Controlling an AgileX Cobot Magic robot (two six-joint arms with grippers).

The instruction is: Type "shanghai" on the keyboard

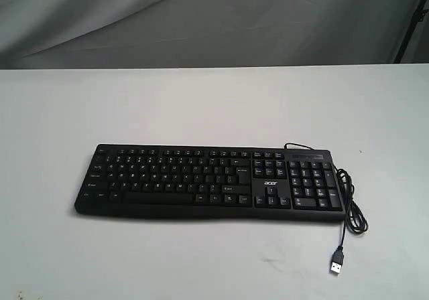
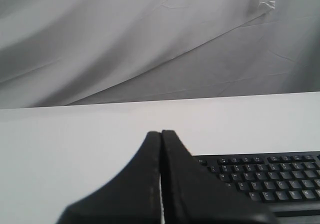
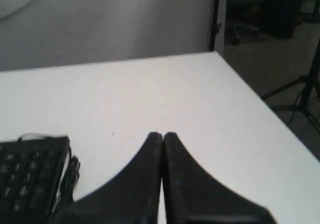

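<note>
The keyboard [image 1: 208,179] is lying flat on the white desk [image 1: 201,99], in the half nearer the front edge. Its long side is running parallel to that edge and its number pad is pointing toward the right edge. Most key legends are showing only as small white specks, too small to read; the "acer" logo above the arrow keys is just making itself out. The black cable [image 1: 349,203] is leaving the keyboard's back right corner and bunching in loose loops just beside the number pad end. Its USB plug [image 1: 336,264] is lying unconnected on the desk, closer to the front edge.

Neither arm is showing in the exterior view. The left gripper [image 2: 161,133] is hanging over the desk with its two black fingers pressing together, nothing between them. One finger is hiding a corner of the keyboard, and the frame is cutting off the remainder. The right gripper [image 3: 162,134] is likewise holding its fingers closed on nothing, toward the desk's far right corner. In the right wrist view only the number pad end is showing, blurred and cropped, with the cable coiling beside it.
</note>
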